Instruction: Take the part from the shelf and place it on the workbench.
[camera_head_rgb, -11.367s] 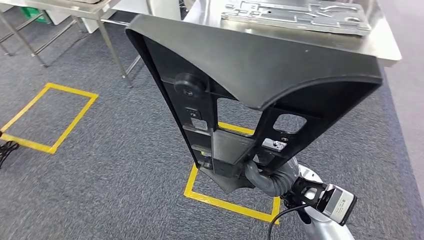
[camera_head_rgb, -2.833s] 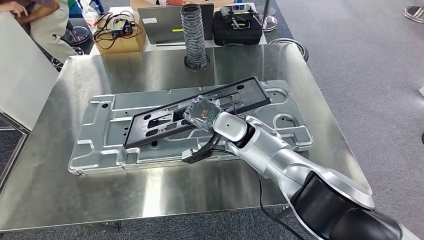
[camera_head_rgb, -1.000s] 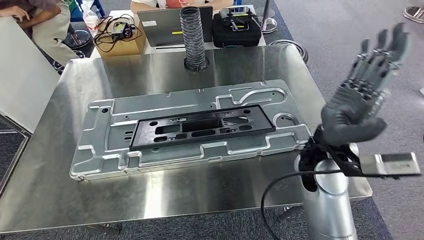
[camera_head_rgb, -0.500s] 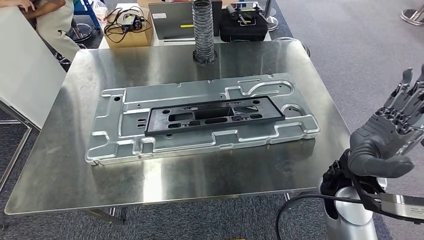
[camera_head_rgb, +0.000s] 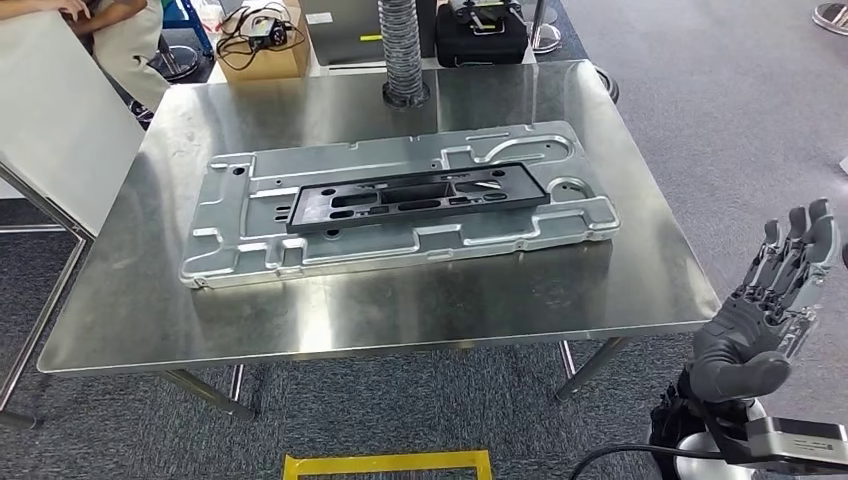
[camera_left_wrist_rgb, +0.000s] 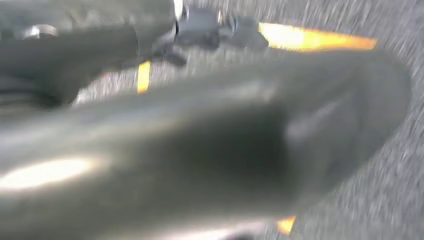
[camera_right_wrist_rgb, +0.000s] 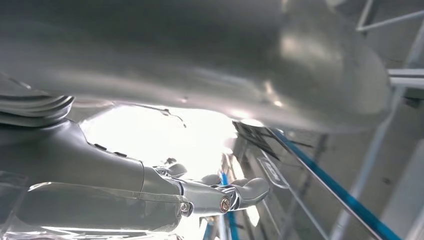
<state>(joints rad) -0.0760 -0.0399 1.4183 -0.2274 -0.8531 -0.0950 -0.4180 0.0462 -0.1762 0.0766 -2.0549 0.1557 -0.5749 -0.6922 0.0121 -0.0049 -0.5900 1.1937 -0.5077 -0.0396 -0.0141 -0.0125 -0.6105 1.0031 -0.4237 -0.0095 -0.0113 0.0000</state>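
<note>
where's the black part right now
In the head view, the black part lies flat on the grey metal plate mid-workbench, well left of the right hand.

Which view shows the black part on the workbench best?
The head view. The black part lies flat and whole on the silver fixture plate on the workbench. The left wrist view is blurred, with carpet and yellow tape; the right wrist view looks past the right hand elsewhere.
</note>
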